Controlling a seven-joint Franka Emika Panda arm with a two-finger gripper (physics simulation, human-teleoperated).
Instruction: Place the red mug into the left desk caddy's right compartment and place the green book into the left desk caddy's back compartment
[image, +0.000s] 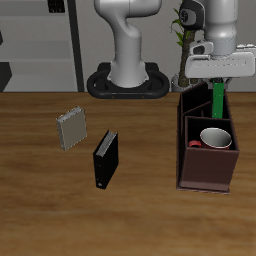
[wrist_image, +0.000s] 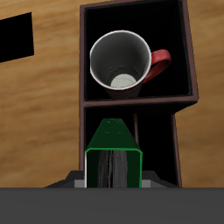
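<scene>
The red mug (image: 213, 137) is seen standing upright in the right compartment (wrist_image: 179, 80) of the left desk caddy (image: 205, 178), with its white inside facing up and its handle turned toward one low wall; this half of the task is judged to be done. The green book (image: 218, 98) is held on edge by the gripper (image: 218, 78), whose fingers are closed on the book's upper part, and it is hung above the back compartment (wrist_image: 156, 144), a narrow middle cell next to the mug's compartment. In the wrist view the book's striped page edge is seen directly below the gripper, with the dark floor of that cell around and beyond it, so the book is taken to be lined up over the correct cell. Whether its lower edge is already touching the floor cannot be told from either view. What is judged to be left is for the book to be lowered fully and let go, and for the gripper to be lifted clear. The black book (image: 106, 159) and the grey book (image: 72, 129) are left out on the table (image: 40, 210), well apart from the caddy, and are not needed.
</scene>
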